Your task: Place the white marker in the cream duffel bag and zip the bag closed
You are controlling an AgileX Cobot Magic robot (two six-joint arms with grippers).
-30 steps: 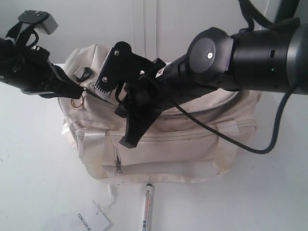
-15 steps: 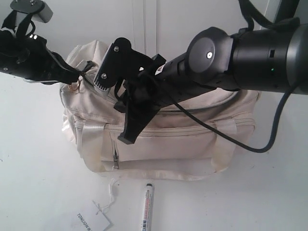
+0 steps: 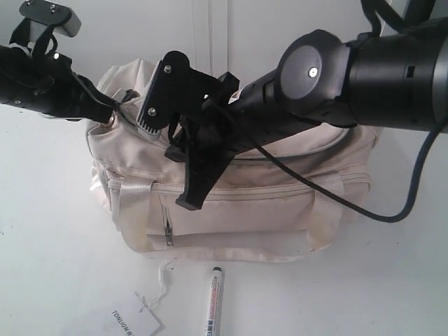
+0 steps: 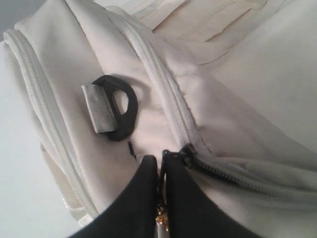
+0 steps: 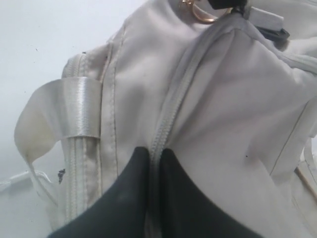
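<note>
We steady the limp cream duffel bag (image 3: 280,203), right pincer (image 5: 151,163) nipping its fabric, left pincer (image 4: 161,173) clamped on the gold ring zip pull (image 5: 202,20).

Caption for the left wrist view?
Left gripper pinches the gold zip pull on the cream duffel bag, beside a black strap ring.

The right tool (image 5: 154,151) pinches a zip seam of the cream duffel bag (image 5: 237,114), beside a satin handle (image 5: 74,111); a gold ring (image 5: 200,15) shows farther along.
</note>
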